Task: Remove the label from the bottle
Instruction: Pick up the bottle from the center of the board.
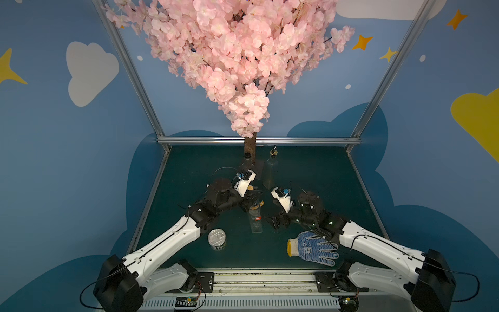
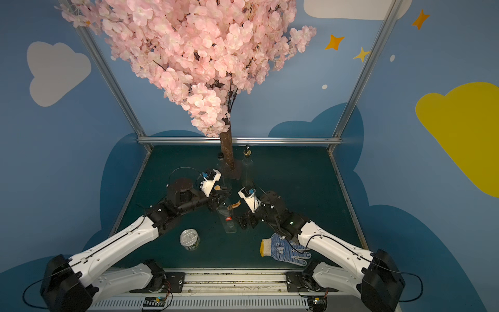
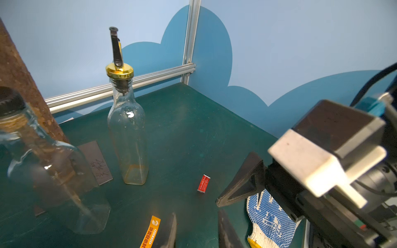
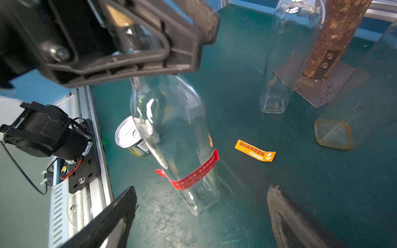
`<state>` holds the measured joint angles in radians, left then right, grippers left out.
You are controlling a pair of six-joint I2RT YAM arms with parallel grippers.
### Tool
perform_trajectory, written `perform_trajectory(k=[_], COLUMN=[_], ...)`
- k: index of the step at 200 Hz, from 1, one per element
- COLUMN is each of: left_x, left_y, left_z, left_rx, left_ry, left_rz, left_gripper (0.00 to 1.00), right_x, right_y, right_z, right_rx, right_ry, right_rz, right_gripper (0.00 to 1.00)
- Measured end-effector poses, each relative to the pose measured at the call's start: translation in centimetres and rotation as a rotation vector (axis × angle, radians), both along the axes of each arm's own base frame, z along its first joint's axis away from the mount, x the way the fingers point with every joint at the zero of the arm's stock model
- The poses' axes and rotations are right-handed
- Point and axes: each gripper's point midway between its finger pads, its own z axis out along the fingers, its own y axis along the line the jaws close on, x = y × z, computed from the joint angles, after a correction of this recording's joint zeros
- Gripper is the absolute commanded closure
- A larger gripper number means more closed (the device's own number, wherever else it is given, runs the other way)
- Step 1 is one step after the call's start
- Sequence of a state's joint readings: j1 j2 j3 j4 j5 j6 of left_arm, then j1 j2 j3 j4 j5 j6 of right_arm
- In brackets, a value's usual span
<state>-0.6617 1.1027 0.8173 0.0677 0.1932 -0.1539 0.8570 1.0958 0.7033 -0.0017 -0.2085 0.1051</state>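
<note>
Where bottle stands, can, glove nearby

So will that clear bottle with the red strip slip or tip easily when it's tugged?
Probably slippery: the bottle is smooth, shiny glass. Likely tippy too: tall, narrow base, with the left claw gripping only its neck.

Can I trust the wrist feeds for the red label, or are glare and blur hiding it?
Right wrist view: label sharp, only a small glare streak on the bottle. Left wrist view: label small but crisp; black-capped bottle, near the lens, is blurred. In both top views: table dim, bottle barely visible.
</note>
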Motion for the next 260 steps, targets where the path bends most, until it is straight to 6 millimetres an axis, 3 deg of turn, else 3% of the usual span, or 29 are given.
perform_trajectory(k=[62, 144, 260], left_x=[-0.1, 1.3, 1.9], left_y=[0.8, 3.8, 5.1], left_z=[-2.1, -3.6, -4.7], left_rx=[0.030, 0.020, -0.034], left_ry=[0.119, 0.273, 0.381], left_rz=[0.164, 0.434, 0.621], left_gripper=[0.98, 0.98, 0.98], right_x=[0.1, 0.7, 1.2], right_y=[-0.1, 0.0, -0.1], right_z=[0.2, 1.0, -1.6], right_rx=[0.005, 0.013, -0.089], right_ry=[0.024, 0.044, 0.117], right_rz=[-0.022, -0.055, -0.087], right_gripper=[0.06, 0.06, 0.06])
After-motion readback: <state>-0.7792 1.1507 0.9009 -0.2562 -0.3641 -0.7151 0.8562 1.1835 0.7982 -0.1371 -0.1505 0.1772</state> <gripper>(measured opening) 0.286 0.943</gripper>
